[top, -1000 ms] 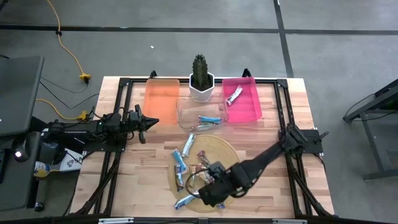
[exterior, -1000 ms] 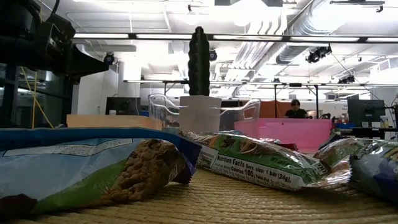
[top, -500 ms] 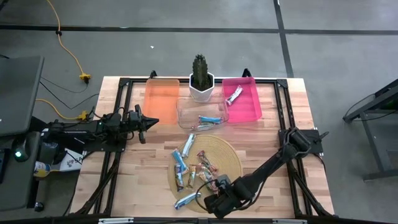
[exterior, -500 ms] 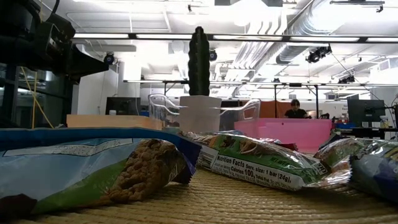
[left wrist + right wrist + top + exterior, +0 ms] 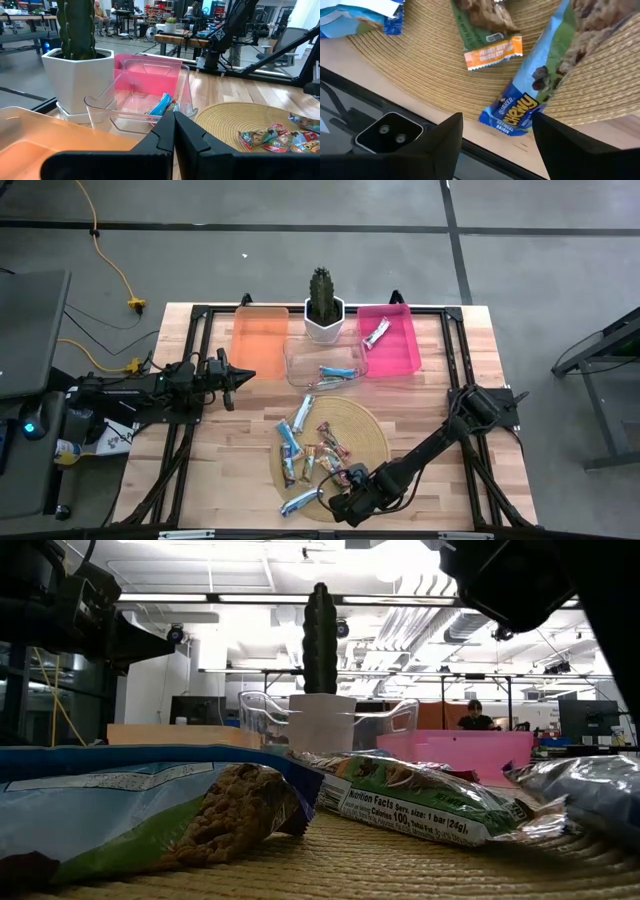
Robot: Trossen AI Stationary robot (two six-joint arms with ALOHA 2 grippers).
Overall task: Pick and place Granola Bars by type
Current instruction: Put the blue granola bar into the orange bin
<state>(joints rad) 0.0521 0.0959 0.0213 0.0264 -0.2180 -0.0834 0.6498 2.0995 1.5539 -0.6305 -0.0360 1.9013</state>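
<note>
Several granola bars lie on a round woven mat. A blue-and-white bar rests at the mat's near rim. My right gripper hangs open, low over the mat's near edge. Its fingers stand on either side of the near end of a blue Chewy bar, which lies flat on the mat. My left gripper waits shut at the table's left, pointing level. Bars also lie in the clear bin and the pink bin. My right gripper comes from above, slanting down, its fingers across the blue Chewy bar's near end. One finger stands right beside the wrapper's corner. I cannot tell whether it touches. The bar lies flat on the mat.
At the far side stand an orange bin, a clear bin and a pink bin, with a cactus in a white pot behind the clear one. A small camera sits at the table's near edge, close beside my right gripper.
My right gripper has come down and toward the table's near edge, from above the mat's middle to just over its near rim. It now shows at the upper right of the low view. The blue bar at that view's right sits a little differently than before.
</note>
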